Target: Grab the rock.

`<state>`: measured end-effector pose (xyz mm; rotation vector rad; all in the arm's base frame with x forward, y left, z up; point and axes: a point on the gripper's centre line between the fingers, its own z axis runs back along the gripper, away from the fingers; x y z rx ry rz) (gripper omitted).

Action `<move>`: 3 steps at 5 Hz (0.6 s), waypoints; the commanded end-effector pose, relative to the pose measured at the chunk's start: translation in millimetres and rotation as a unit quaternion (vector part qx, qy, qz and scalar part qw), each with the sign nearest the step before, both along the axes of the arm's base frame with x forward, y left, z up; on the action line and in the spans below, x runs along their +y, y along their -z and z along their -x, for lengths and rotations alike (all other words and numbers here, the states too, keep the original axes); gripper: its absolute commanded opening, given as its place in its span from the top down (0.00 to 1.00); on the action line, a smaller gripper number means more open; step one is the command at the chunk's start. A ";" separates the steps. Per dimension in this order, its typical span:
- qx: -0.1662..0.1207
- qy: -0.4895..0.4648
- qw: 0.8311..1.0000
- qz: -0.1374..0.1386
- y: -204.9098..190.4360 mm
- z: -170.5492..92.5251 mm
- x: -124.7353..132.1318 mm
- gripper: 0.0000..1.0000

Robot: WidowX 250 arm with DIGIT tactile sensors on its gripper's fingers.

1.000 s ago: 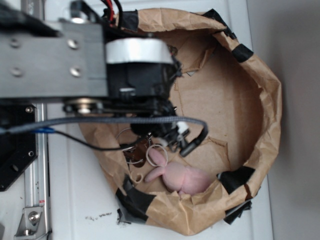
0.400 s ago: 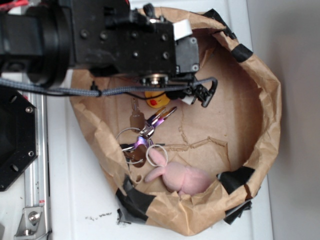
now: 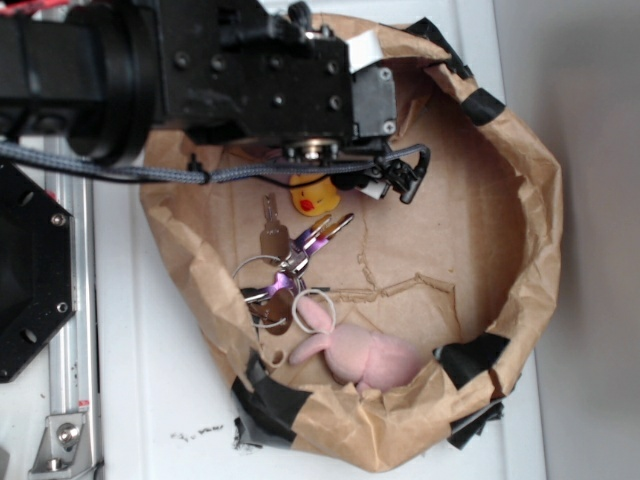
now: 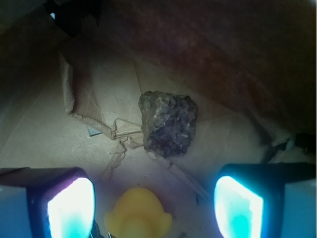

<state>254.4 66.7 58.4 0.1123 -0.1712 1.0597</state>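
Note:
In the wrist view the rock [image 4: 168, 124], a rough dark brown-grey lump, lies on the brown paper floor just ahead of my gripper [image 4: 154, 191]. The gripper is open, with its two lit pads [image 4: 69, 208] wide apart at the bottom corners. Nothing is held. The yellow duck [image 4: 138, 215] sits low between the pads, nearer than the rock. In the exterior view the black arm [image 3: 250, 80] covers the upper left of the bag and hides the rock. Only the duck [image 3: 312, 195] peeks out below the arm.
A brown paper bag with a rolled, black-taped rim [image 3: 540, 220] walls in everything. A bunch of keys on rings [image 3: 285, 265] lies at the left and a pink plush rabbit [image 3: 365, 355] against the lower wall. A crumpled paper fold [image 4: 119, 131] lies left of the rock.
The arm has swung from over the keys and rabbit up to the top of the bag, uncovering the keys and duck. In the last half second it barely shifted.

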 end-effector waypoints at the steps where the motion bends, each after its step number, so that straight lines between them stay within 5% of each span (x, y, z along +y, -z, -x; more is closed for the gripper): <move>1: -0.018 -0.019 1.000 -0.003 -10.8 5.2 15.2 0.00; 2: -0.040 -0.058 0.997 0.017 5.2 13.3 44.4 0.00; 3: -0.042 -0.057 0.997 -0.001 19.3 6.7 49.0 0.00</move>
